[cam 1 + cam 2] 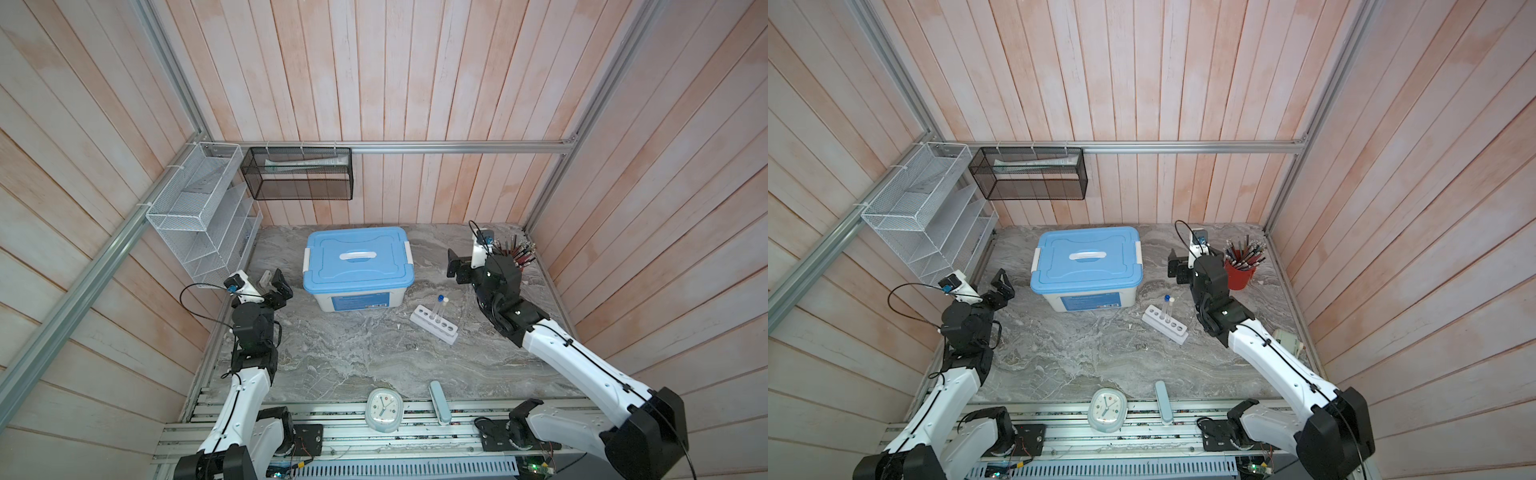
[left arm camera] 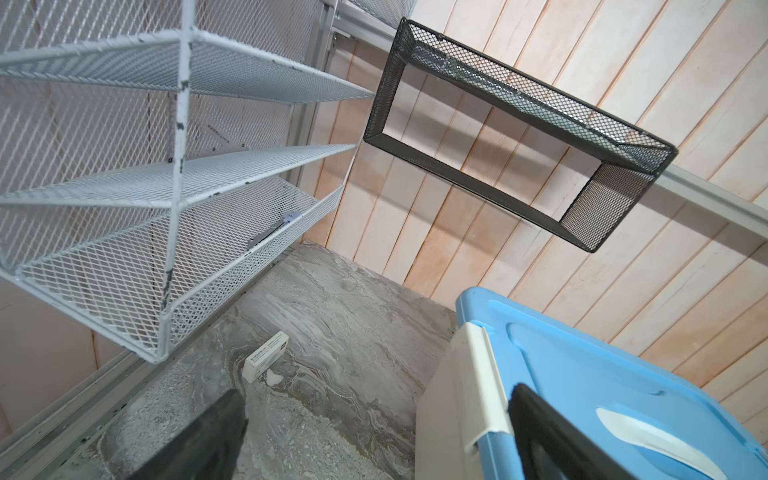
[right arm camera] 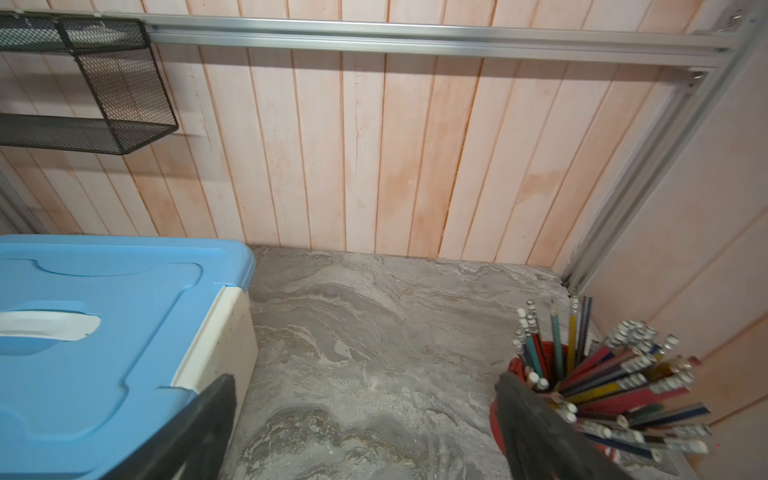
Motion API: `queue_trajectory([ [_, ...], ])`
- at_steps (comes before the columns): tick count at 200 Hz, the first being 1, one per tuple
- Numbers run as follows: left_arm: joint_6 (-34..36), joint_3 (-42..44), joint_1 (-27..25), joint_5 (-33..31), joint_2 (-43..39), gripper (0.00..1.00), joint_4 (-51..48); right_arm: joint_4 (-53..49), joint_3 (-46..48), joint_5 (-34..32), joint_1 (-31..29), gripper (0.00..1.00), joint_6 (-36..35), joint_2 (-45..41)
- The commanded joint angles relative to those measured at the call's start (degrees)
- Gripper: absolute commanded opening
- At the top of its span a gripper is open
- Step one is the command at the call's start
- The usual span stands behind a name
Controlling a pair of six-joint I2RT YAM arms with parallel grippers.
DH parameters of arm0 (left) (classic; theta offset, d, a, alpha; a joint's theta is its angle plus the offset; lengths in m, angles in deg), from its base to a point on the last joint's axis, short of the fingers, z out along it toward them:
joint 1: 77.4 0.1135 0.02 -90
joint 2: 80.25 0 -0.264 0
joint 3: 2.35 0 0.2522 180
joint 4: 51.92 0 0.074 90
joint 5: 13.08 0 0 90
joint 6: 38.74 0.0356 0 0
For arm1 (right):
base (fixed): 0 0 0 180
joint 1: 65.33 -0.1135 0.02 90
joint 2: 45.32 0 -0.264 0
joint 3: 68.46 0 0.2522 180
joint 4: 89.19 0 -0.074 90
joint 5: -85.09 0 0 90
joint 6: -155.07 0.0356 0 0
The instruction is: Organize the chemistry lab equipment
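A white six-hole rack lies on the marble table, right of centre in both top views. Two thin clear tubes stand in it, one with a blue cap and one with a white cap. My left gripper hovers open and empty beside the left end of a closed blue-lidded storage box. My right gripper is open and empty between the box's right end and the pen cup, behind the rack.
A red cup of pens stands at the back right, close to my right gripper. A small white carton lies under the white mesh shelf. A black mesh basket hangs on the back wall. A clock and a pale blue case sit at the front edge.
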Motion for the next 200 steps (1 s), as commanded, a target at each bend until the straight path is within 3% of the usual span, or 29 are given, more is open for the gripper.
queue_trajectory([
  [1,0.01,2.93,0.21,-0.71,-0.89,1.0,3.9,5.95,5.66,-5.18,1.55,0.98,-1.0,-3.63],
  [46,2.48,8.49,0.04,2.06,0.5,1.0,10.67,19.48,21.97,-9.02,5.51,0.98,-2.56,-10.33],
  [66,3.67,9.93,-0.05,2.77,2.2,1.0,13.41,25.64,28.86,-6.91,8.08,0.98,-1.64,-13.07],
  [97,6.27,11.58,-1.75,4.93,6.23,1.0,18.66,27.02,33.58,-3.89,12.58,0.98,2.21,-13.82],
  [144,9.73,12.11,-4.27,3.91,13.7,1.0,23.83,33.58,37.72,-0.1,17.59,0.98,4.18,-10.03],
  [182,11.76,10.84,-4.88,5.37,20.92,1.0,27.93,38.21,37.6,2.56,19.45,0.98,1.56,-4.08],
  [200,13.55,9.06,-5.06,6.1,21.54,1.0,25.15,43.88,39.22,3.02,20.58,0.98,1.83,-0.14],
])
